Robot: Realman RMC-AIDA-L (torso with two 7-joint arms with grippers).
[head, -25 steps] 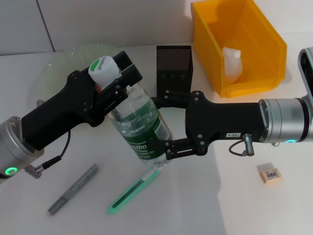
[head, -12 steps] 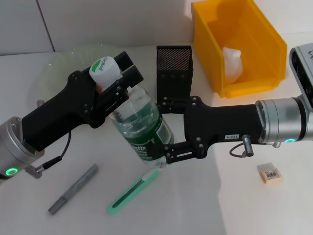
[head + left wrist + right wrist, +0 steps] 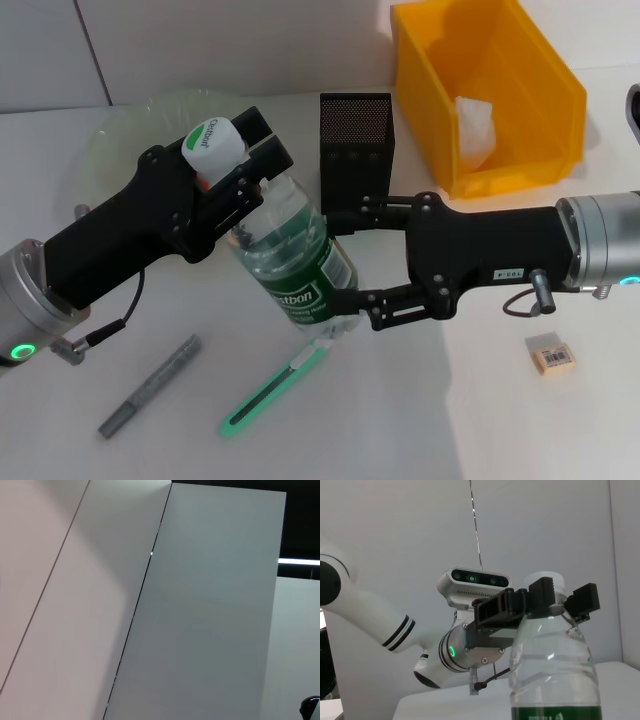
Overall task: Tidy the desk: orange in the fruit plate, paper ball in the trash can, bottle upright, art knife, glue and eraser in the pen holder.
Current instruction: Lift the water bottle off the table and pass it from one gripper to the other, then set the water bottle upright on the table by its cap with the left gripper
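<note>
The clear bottle (image 3: 290,255) with a green label and white cap hangs tilted above mid-table. My left gripper (image 3: 262,150) is shut on its neck just under the cap, which also shows in the right wrist view, where that gripper (image 3: 555,602) clamps the bottle (image 3: 552,680). My right gripper (image 3: 340,260) is open, its fingers spread at the right side of the bottle's body. A green art knife (image 3: 275,385), a grey glue stick (image 3: 150,385) and an eraser (image 3: 550,355) lie on the table. The black pen holder (image 3: 357,140) stands behind the bottle. I cannot make out the orange.
The yellow trash can (image 3: 530,70) at the back right holds the paper ball (image 3: 475,125). A pale green fruit plate (image 3: 125,130) lies at the back left, partly behind my left arm. The left wrist view shows only wall panels.
My right arm has drawn back to the right, its fingers sliding away from the bottle's body. The left gripper and bottle have stayed in place.
</note>
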